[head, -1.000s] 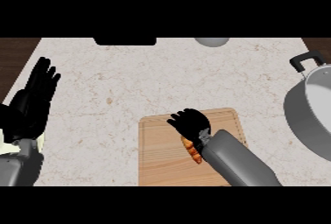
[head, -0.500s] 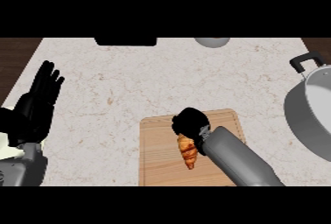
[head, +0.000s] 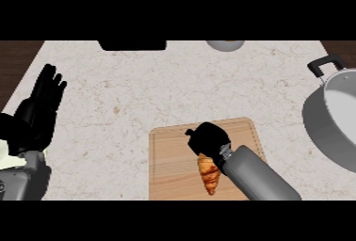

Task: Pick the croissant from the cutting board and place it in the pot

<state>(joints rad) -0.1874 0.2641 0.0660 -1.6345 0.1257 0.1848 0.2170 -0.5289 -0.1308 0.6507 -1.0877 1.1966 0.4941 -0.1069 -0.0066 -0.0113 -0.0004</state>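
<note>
Right robot hand point(head: 208, 137) curled over croissant point(head: 208, 173) on cutting board point(head: 169, 162)

- My right hand point(head: 208, 137) has curled shut at the croissant's point(head: 208, 174) top end.
- More of the croissant shows now below my hand.

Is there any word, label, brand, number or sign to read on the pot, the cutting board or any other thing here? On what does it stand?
None: no readable text on the pot, the cutting board, the croissant or the counter.
</note>
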